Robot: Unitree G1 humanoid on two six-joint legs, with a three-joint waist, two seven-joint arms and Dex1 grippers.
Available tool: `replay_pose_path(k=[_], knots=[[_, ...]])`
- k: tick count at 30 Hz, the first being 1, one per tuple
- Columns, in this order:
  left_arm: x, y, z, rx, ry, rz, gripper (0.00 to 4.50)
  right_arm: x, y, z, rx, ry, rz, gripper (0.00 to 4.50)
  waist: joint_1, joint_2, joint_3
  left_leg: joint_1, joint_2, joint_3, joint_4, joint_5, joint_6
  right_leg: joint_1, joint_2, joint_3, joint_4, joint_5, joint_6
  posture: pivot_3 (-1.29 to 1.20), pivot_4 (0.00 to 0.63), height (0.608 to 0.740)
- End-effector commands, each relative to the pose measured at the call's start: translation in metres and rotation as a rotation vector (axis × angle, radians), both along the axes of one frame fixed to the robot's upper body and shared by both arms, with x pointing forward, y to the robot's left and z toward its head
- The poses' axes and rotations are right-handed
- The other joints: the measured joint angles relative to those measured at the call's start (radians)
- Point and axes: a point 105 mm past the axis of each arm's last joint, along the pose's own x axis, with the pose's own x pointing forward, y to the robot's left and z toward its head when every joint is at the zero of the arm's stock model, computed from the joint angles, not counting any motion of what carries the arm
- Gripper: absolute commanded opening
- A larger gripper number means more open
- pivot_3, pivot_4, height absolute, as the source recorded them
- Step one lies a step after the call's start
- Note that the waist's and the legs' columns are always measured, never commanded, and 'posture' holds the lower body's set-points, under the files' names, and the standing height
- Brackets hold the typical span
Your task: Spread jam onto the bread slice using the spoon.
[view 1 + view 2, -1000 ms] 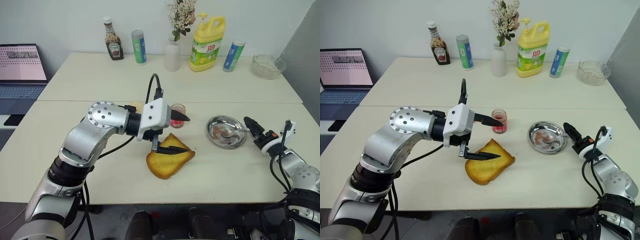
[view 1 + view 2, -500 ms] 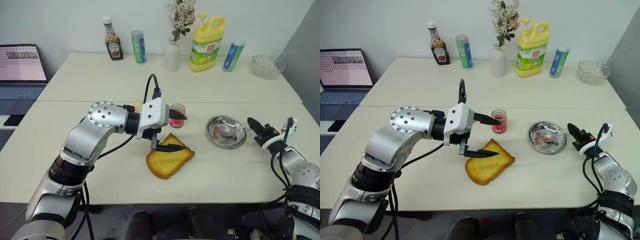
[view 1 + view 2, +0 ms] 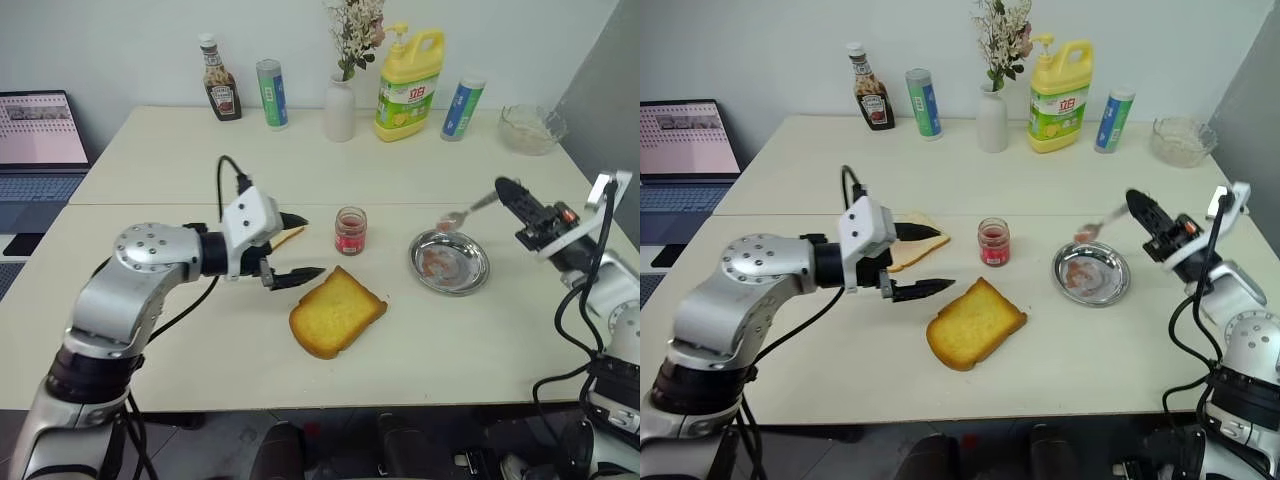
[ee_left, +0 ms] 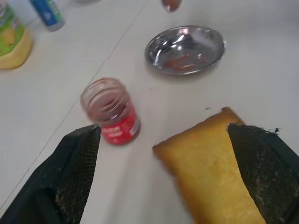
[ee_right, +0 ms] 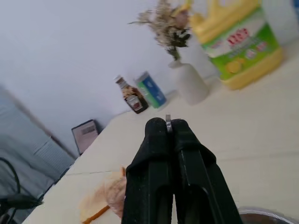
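On the near table, the bread slice (image 3: 337, 312) lies flat and bare, golden top up, no jam on it. Jam (image 3: 350, 231) sits in its small clear jar just behind the slice, lid off, apart from both arms. Right gripper (image 3: 1137, 205) is raised above the table right of the round metal dish (image 3: 450, 262), fingers pinched shut on the spoon (image 3: 1098, 225); in the right wrist view a sliver of the metal handle (image 5: 167, 123) shows between the closed fingers. Spoon slants down toward the dish, bowl hanging over the dish's far rim, pinkish smear in the bowl. Dish has pink-brown residue inside. Left gripper (image 3: 298, 246) hovers left of the slice with fingers spread wide, holding nothing, lower finger tip near the slice's back corner but not touching; left wrist view shows jar and slice between the two open fingers (image 4: 77, 163). A paler, thinner slice (image 3: 918, 238) lies behind the left gripper, partly hidden. Along the far edge of the back table: ketchup bottle (image 3: 216, 79), a blue-green tube (image 3: 269, 94), white vase with flowers (image 3: 339, 108), yellow detergent jug (image 3: 408, 73), another tube (image 3: 461, 104), glass bowl (image 3: 531, 128). Laptop (image 3: 40, 140) on the far left.
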Motion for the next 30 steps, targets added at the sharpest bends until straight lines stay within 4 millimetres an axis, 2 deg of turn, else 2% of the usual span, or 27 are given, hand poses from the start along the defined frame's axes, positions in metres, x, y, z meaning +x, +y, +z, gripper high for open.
replay_pose_path(k=[1,5,8,12,22,30], knots=[[0.002,0.011,0.012,-0.01,-0.064,0.098,4.5,-0.002,0.039,0.036,-0.103,-0.125,0.089,0.06,0.001,0.0,0.0,0.0,0.0,0.0,0.0,0.0,0.0,0.0,0.0,0.0,0.0,0.0,0.0,0.0,0.15,0.74],[0.001,0.015,0.011,-0.038,-0.053,0.144,4.5,0.016,0.082,0.047,-0.229,-0.19,0.13,0.06,-0.001,0.0,0.0,0.0,0.0,0.0,0.0,0.0,0.0,0.0,0.0,0.0,0.0,0.0,0.0,0.0,0.15,0.74],[-0.003,0.014,0.011,-0.055,-0.041,0.145,4.5,0.025,0.096,0.049,-0.273,-0.221,0.141,0.06,0.0,0.0,0.0,-0.001,0.0,0.0,0.0,0.0,0.0,-0.001,0.0,0.0,0.0,0.001,-0.002,0.0,0.15,0.74],[-0.008,0.017,0.012,-0.062,-0.035,0.151,4.5,0.041,0.121,0.031,-0.455,-0.292,0.163,0.06,0.01,-0.001,0.0,-0.004,-0.001,0.0,0.0,0.0,0.0,-0.004,-0.001,-0.001,-0.001,0.002,-0.004,0.0,0.15,0.74],[-0.02,0.012,0.011,-0.087,0.012,0.111,4.5,0.057,0.13,0.004,-0.588,-0.343,0.192,0.06,0.01,-0.001,0.0,-0.007,-0.001,-0.001,0.0,0.0,0.0,-0.007,-0.002,-0.002,0.0,0.002,-0.004,0.0,0.15,0.74],[-0.021,0.011,0.011,-0.08,0.014,0.103,4.5,0.055,0.145,-0.008,-0.662,-0.374,0.242,0.06,0.01,-0.001,0.0,-0.007,0.0,-0.001,0.0,0.0,0.0,-0.007,-0.002,-0.003,0.0,0.002,-0.004,0.0,0.15,0.74]])
